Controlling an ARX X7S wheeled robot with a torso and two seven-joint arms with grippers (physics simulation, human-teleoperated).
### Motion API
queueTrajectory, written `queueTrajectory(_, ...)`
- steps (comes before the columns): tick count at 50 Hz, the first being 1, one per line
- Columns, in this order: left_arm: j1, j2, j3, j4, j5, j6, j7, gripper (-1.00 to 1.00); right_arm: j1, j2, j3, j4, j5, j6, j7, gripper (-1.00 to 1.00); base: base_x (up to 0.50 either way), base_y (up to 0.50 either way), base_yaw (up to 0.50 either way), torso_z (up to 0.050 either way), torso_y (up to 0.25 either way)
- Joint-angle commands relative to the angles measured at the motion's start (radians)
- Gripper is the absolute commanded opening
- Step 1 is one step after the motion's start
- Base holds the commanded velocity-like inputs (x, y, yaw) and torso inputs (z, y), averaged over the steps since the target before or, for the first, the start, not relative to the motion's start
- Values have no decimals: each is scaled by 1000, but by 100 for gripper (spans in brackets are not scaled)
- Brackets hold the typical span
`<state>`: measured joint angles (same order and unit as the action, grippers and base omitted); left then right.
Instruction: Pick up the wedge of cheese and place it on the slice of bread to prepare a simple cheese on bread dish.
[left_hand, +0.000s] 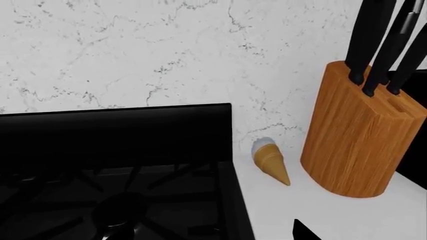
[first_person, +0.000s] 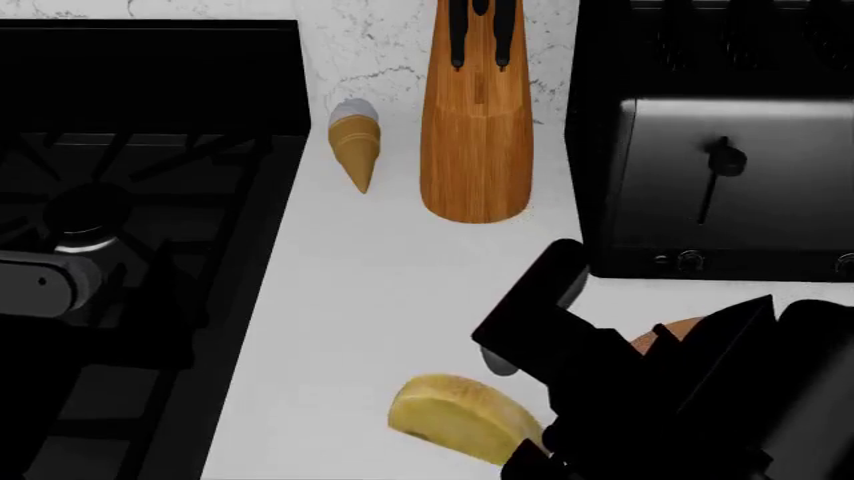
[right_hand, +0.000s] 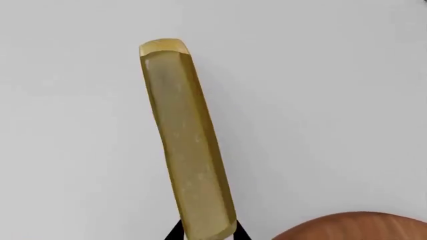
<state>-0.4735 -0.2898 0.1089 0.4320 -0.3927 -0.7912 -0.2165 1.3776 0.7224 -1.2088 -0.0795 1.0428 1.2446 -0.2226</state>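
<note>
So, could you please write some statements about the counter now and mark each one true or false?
1. The cone lies between the stove and the knife block. True.
2. The cheese rests on the bread. False: in the head view it lies on the white counter, and no bread is clearly in view.
3. The knife block holds black-handled knives. True.
4. The toaster stands on the stove side of the knife block. False: it stands on the other side.
5. The right wrist view shows the cheese lying close beside the cone. False: only the cheese, the counter and a brown edge show there.
</note>
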Motion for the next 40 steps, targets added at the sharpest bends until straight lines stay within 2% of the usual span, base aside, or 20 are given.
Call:
queueTrajectory(1, 0, -3, 3, 0, -4, 4, -3, 100, 18, 7, 9, -50, 37, 32, 17, -100, 0, 0, 0, 0, 0)
queueTrajectory(13, -1, -5, 6, -1, -8, 7, -6, 100, 92, 39, 86, -177, 122, 91, 97, -100, 0, 0, 0, 0, 0)
queueTrajectory(25, 2, -9, 7, -1, -11, 16, -8, 100, 270, 66, 246, -249, 287, 189, 229, -100, 0, 0, 0, 0, 0)
queueTrajectory(31, 3, -10, 9, 0, -13, 19, -8, 100, 382, 102, 338, -250, 395, 247, 373, -100, 0, 0, 0, 0, 0)
queueTrajectory(40, 4, -13, 11, 8, -17, 19, -11, 100, 430, 210, 361, -385, 345, 249, 531, -100, 0, 0, 0, 0, 0)
